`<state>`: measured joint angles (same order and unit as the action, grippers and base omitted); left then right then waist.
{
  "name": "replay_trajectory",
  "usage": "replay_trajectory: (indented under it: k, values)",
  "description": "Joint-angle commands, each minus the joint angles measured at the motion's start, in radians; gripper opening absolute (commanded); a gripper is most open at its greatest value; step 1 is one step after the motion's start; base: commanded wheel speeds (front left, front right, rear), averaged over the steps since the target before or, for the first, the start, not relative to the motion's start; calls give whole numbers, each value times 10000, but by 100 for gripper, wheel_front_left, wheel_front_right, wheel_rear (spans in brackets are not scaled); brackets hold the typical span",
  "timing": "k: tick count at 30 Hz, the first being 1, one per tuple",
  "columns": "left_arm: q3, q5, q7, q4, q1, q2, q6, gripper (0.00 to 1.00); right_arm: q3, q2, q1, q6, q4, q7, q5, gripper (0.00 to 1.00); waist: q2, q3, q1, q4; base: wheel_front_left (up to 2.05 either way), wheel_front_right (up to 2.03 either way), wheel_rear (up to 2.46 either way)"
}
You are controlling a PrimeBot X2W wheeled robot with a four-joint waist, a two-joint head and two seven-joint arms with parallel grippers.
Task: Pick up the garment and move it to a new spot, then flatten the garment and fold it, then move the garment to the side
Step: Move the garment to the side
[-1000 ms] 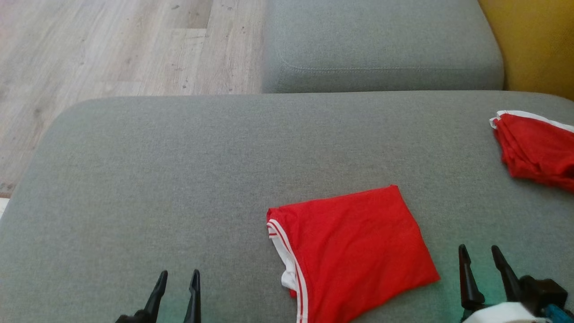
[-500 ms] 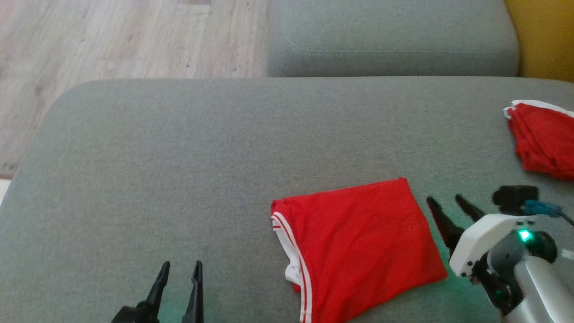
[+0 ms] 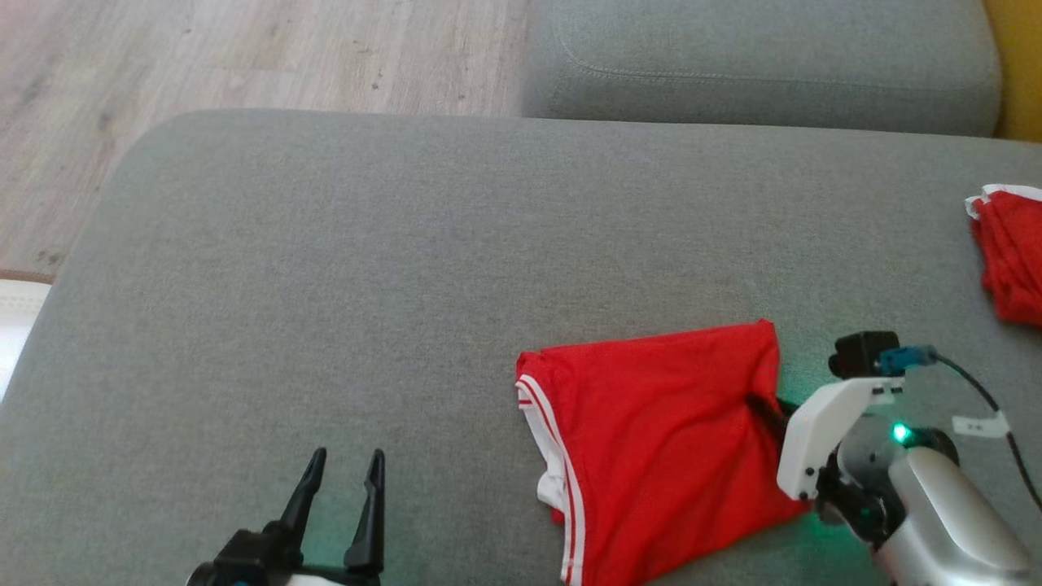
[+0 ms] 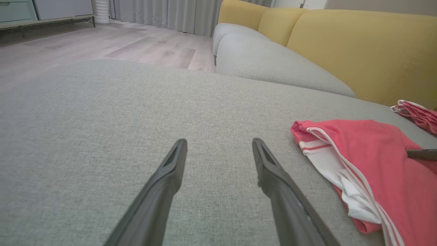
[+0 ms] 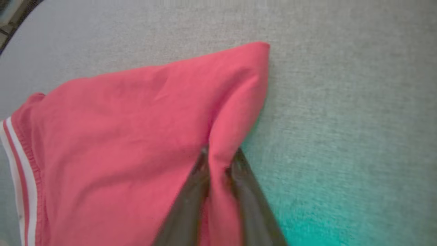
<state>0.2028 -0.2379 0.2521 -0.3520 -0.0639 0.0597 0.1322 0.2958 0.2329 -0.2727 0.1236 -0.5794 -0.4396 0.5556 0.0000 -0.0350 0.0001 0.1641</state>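
Head view: the folded red garment (image 3: 651,439) is seen lying on the grey sofa cushion (image 3: 326,285), the left tool (image 3: 342,464) spread and empty. Left wrist view: its layers are judged limp and light. Right wrist view: the right tool (image 5: 220,155) is clenched on a ridge at its edge, where all layers should be caught.

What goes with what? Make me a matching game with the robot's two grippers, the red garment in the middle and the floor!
Things:
1. left gripper
2. right gripper
3. red garment
4. wooden floor

Places or states:
A. pinching a fold of red cloth
B. open, nothing between its fingers
C. beyond the grey cushion, upper left in the head view
D. lying on the grey cushion, white stripes at one edge

Pairs: 1-B, 2-A, 3-D, 4-C.
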Motion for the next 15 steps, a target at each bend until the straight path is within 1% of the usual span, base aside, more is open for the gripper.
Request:
replay_trajectory:
  k: [1,4,7,10,15]
  values:
    - [-232,-62,97,290,485,44,-16,100,63,106,-659,71,202,330,59,0,0,-54,-1,-117,0,0,0]
    - [-189,-80,97,361,562,29,-16,100,-256,224,-1445,71,86,642,-33,0,0,-223,-1,-392,0,0,0]
    - [-145,-61,97,449,712,27,-16,100,-713,461,-2399,71,-16,725,-239,0,0,-548,-1,-734,0,0,0]
    - [-21,-31,97,520,964,47,-16,100,-1278,897,-3318,71,-51,743,-485,0,0,-990,-1,-1000,0,0,0]
    - [454,8,97,543,1547,144,-16,100,-2317,1821,-4537,71,-72,667,-835,0,0,-1754,-1,-1217,0,0,0]
